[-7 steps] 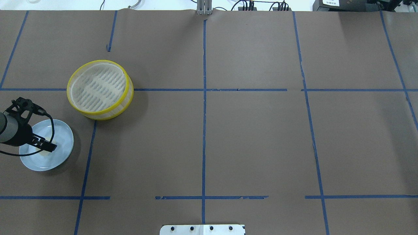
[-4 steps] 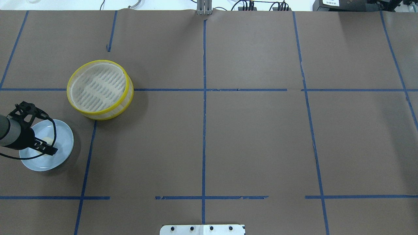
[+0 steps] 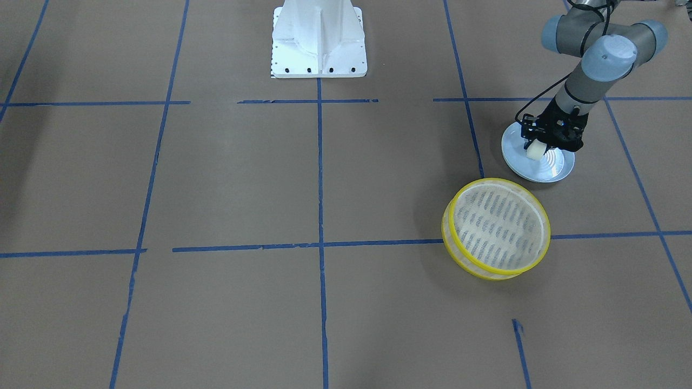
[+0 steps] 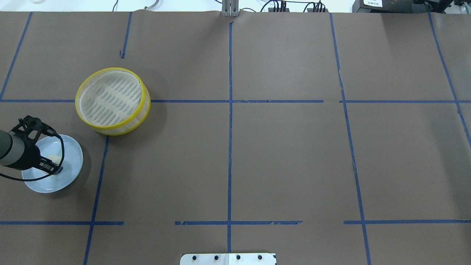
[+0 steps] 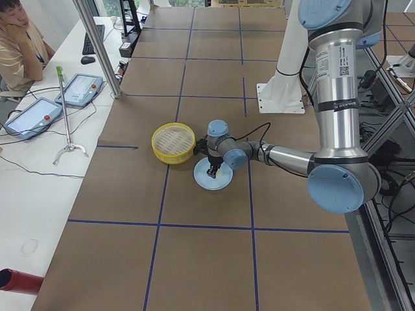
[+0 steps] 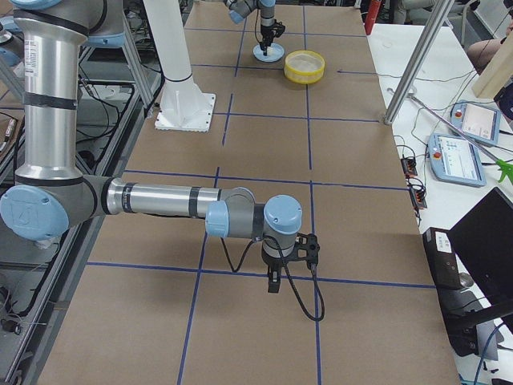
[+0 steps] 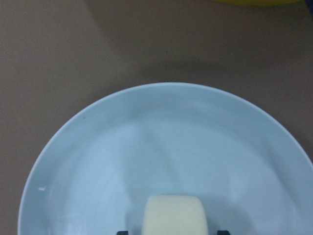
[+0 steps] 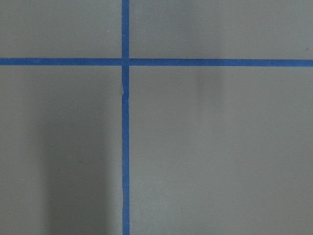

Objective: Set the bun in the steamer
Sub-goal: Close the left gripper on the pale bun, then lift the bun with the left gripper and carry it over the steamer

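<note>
The cream-white bun (image 7: 173,215) lies on the pale blue plate (image 7: 146,147) at the table's near left. My left gripper (image 4: 54,163) is down over the plate (image 4: 71,162), open, with one fingertip on each side of the bun (image 4: 55,158) and a thin dark gap at each side. The front view shows the bun (image 3: 534,152) just under the gripper (image 3: 535,146). The yellow-rimmed steamer (image 4: 110,129) stands empty just beyond the plate and to its right. My right gripper (image 6: 273,282) hangs low over bare table far off; I cannot tell whether it is open or shut.
The table is brown paper with blue tape lines (image 4: 230,110). The robot's white base (image 3: 319,38) stands at the middle of the near edge. The steamer (image 3: 446,229) is about a hand's width from the plate (image 3: 551,167). Operators' tablets (image 5: 78,87) lie on a side desk.
My left gripper has come down and drawn back over the plate, so that its fingers now stand on either side of the bun. The steamer and plate have not moved.
</note>
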Robot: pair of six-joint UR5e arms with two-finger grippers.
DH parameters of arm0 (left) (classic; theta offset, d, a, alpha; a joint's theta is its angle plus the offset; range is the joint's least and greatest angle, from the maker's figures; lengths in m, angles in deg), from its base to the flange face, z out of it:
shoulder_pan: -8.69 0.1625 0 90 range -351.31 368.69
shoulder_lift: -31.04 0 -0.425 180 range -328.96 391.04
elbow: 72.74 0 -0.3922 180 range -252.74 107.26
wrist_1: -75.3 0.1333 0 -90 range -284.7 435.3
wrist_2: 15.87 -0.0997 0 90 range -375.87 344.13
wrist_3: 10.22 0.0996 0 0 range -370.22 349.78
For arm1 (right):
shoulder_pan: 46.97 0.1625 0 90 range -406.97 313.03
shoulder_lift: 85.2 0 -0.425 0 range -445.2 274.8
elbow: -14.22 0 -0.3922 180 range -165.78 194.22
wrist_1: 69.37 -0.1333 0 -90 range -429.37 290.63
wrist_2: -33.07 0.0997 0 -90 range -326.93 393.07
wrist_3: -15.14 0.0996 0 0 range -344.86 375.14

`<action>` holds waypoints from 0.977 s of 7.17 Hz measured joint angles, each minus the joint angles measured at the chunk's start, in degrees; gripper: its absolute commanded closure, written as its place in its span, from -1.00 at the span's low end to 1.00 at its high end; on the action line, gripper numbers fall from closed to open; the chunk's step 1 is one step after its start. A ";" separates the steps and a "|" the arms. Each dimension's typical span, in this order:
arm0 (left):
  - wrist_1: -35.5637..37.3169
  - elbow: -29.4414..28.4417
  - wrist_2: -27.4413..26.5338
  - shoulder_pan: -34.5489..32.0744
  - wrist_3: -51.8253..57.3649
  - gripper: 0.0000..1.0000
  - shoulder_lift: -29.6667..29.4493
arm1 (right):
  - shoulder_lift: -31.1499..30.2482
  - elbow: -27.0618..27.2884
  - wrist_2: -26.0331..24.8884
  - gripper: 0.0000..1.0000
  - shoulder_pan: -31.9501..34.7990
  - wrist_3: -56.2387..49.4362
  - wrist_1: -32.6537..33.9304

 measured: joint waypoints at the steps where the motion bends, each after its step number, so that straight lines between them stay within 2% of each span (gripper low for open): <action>1: 0.05 1.17 0.04 -0.30 -0.10 0.36 0.08 | 0.00 0.00 0.00 -1.00 0.00 0.00 0.00; 3: 0.44 5.54 2.90 -4.17 -0.22 0.35 -0.04 | 0.00 0.00 0.00 -1.00 0.00 0.00 0.00; 5: 3.56 7.02 11.63 -13.77 -0.37 0.34 -2.54 | 0.00 0.00 0.00 -1.00 0.00 0.00 0.00; 7: 12.68 5.13 13.91 -17.13 -3.23 0.34 -10.40 | 0.00 0.00 0.00 -1.00 0.00 0.00 0.00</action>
